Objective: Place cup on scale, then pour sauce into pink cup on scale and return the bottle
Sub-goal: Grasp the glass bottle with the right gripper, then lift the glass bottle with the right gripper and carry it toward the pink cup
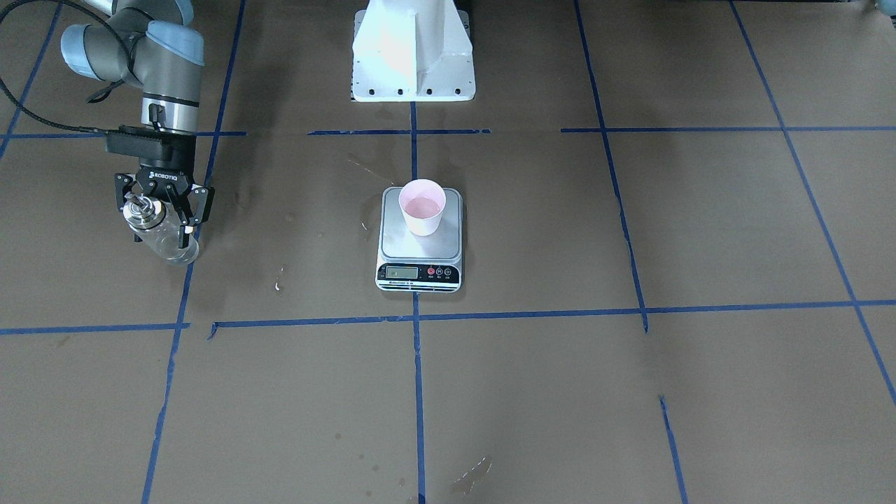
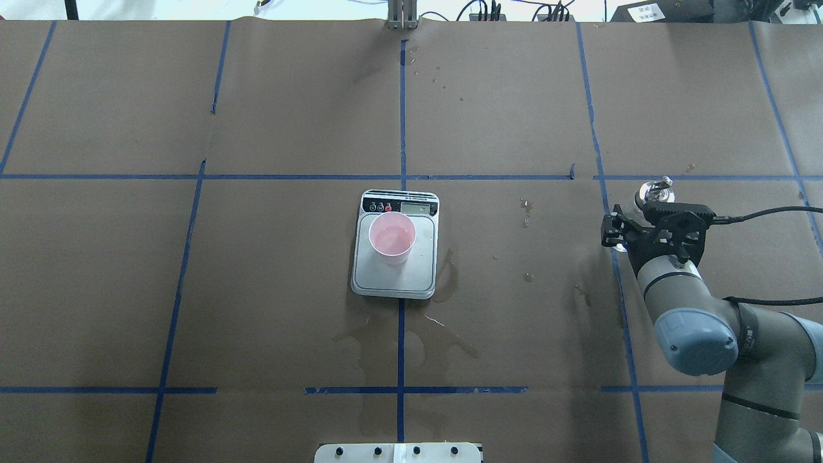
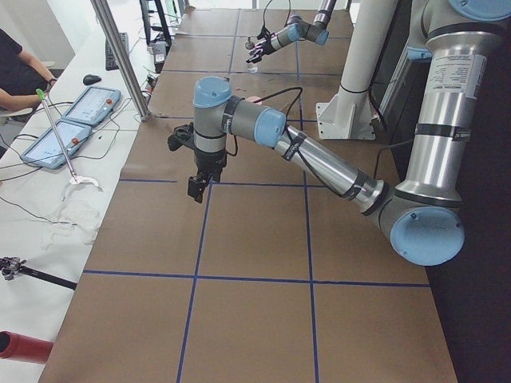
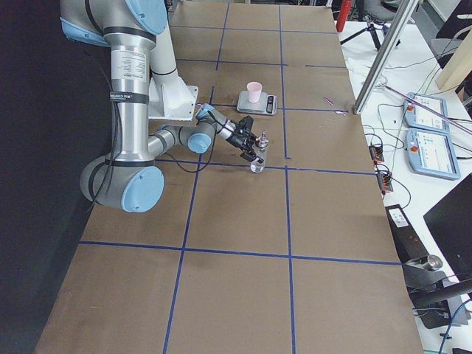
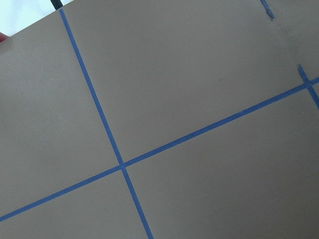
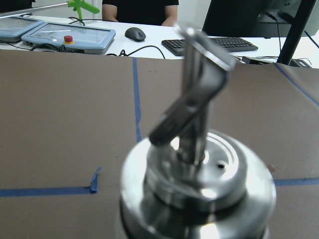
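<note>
The pale pink cup [image 1: 421, 218] [image 2: 392, 238] stands upright on the steel scale [image 1: 449, 240] [image 2: 422, 273] at the table's middle. Clear sauce [image 1: 423, 208] lies in it, looking pinkish. Far off at the table's right end, the glass bottle [image 1: 168, 243] [image 4: 258, 159] stands upright on the brown paper. My right gripper [image 1: 162, 236] is shut on the bottle's body from the side. The bottle's silver collar and spout [image 6: 199, 149] fill the right wrist view. My left gripper [image 3: 196, 189] hangs over the table's left end, seen only in the left side view, open and empty.
The robot's white base [image 1: 413, 63] stands behind the scale. Wet stains [image 2: 447, 276] and drops mark the paper around the scale. Blue tape lines [image 5: 122, 167] cross the table. Tablets [image 3: 88, 108], a keyboard [image 6: 214, 46] and a seated person lie beyond the far edge.
</note>
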Robot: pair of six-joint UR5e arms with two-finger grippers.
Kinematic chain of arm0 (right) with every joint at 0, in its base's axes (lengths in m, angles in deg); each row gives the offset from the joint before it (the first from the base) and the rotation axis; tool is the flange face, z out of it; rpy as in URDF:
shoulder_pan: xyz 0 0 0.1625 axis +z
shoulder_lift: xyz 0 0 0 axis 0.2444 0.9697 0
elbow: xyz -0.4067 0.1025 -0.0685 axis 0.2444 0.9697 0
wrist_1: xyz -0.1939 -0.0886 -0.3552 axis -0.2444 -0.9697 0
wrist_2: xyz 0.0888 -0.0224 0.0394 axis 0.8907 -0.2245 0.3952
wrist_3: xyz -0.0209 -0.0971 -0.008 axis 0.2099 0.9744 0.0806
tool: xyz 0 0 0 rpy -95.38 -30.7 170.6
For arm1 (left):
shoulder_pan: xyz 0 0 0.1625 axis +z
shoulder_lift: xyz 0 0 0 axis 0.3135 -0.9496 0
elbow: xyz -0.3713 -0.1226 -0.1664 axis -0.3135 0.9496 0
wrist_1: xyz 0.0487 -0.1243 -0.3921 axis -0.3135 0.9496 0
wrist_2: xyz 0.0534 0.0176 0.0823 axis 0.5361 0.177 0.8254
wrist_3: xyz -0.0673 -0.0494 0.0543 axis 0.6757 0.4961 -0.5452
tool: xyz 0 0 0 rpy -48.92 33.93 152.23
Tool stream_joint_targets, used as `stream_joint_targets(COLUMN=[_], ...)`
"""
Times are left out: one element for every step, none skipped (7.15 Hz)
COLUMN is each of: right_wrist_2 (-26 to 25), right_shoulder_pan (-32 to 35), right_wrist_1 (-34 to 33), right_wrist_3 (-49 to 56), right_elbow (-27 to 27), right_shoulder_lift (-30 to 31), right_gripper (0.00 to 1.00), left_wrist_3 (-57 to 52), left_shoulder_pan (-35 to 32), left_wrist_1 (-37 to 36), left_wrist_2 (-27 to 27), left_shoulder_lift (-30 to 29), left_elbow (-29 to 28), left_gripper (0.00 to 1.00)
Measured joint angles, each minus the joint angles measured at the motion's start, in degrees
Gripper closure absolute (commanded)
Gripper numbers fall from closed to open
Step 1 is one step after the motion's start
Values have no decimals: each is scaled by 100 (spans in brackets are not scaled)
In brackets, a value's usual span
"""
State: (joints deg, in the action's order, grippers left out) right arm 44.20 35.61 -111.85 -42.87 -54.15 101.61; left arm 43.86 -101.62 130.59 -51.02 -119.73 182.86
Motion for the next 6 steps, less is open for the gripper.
stream_joint_targets(right_wrist_2=[48,101,130,206,327,400], right_shoulder_pan=[169,319,441,579,719,819], right_wrist_1=[7,7,3,-7,-18,-12], right_wrist_3=[307,693,1029,1333,1831,2391], right_elbow=[-218,-447,-604,-714,-786,-807], right_shoulder_lift=[8,27,22,-35,-158,-296], right_gripper=[100,100,100,100,100,100], left_wrist_3=[-4,-8,-14,-22,-30,-37], left_shoulder_pan=[-3,-8,-15,-22,-27,-36], left_wrist_1=[0,0,0,0,0,0], left_wrist_2=[3,4,4,4,4,5], left_shoulder_lift=[0,-1,0,4,7,7], left_elbow=[1,1,0,-7,-15,-32], left_gripper=[0,0,0,0,0,0])
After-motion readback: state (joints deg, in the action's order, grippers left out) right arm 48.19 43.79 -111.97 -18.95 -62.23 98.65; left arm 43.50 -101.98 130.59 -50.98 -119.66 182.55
